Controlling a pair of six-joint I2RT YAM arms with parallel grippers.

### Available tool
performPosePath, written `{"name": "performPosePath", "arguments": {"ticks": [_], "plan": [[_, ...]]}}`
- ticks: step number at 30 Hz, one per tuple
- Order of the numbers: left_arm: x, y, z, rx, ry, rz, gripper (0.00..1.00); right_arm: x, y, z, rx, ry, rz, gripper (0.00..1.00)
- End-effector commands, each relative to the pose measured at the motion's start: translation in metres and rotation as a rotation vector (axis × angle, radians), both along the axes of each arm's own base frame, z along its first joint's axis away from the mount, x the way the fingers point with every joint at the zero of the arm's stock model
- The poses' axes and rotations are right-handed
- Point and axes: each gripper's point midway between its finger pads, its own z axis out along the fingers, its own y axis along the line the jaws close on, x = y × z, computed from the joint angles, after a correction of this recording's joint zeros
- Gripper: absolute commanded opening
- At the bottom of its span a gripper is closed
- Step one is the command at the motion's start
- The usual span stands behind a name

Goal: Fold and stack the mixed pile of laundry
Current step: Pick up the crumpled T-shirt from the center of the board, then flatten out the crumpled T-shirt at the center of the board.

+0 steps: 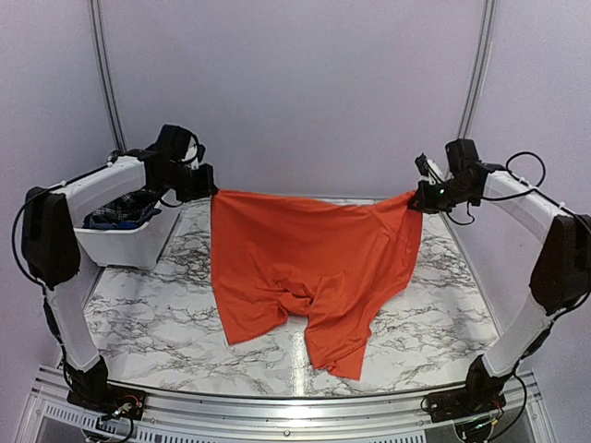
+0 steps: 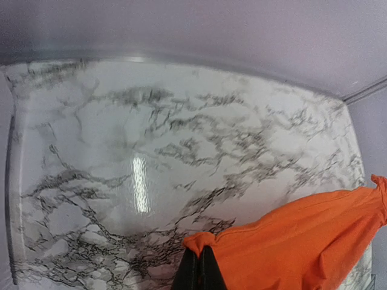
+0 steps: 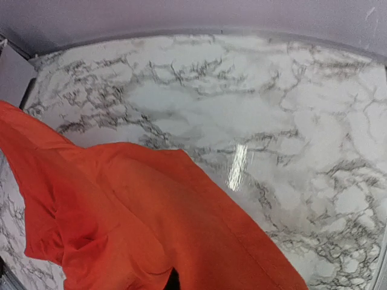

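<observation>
The orange T-shirt hung stretched sideways over the marble table, its top edge running left to right. The left gripper was clamped on one top corner and the right gripper on the other, with the rest sagging toward the bases.

1. 1 shirt, orange.
2. 2 arms: left arm, right arm.
3. 2 tools, one per arm: left tool, right tool.
4. 1 bin, white.
5. 1 table, marble-look top.
6. In the bin, cloth: dark plaid, bunched up. At least 1 piece, can't count beyond that.
7. 2 poles at the back: left pole, right pole.
</observation>
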Motion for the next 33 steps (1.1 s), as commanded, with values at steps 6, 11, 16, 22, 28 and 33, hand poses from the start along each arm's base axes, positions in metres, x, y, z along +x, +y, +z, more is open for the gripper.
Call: {"name": "performPosePath", "arguments": {"ticks": [6,11,16,22,28,33], "plan": [[-0.039,0.01,0.202,-0.152,-0.385,-0.033,0.0,-0.009,-0.013,0.194,-0.033,-0.453,-0.013,0.0],[-0.098,0.013,0.28,-0.191,-0.561,-0.068,0.0,-0.062,-0.018,0.272,-0.037,-0.648,-0.019,0.0],[-0.171,0.02,0.335,-0.202,-0.712,-0.09,0.0,-0.138,-0.022,0.344,-0.033,-0.86,-0.017,0.0],[-0.233,0.036,0.377,-0.316,-0.791,-0.105,0.0,-0.225,-0.015,0.396,0.001,-1.01,0.073,0.0],[-0.257,0.04,0.402,-0.378,-0.838,-0.133,0.0,-0.249,-0.007,0.424,0.044,-1.057,0.127,0.0],[-0.218,0.033,0.377,-0.26,-0.796,-0.062,0.0,-0.186,-0.01,0.403,0.0,-0.988,0.085,0.0]]}}
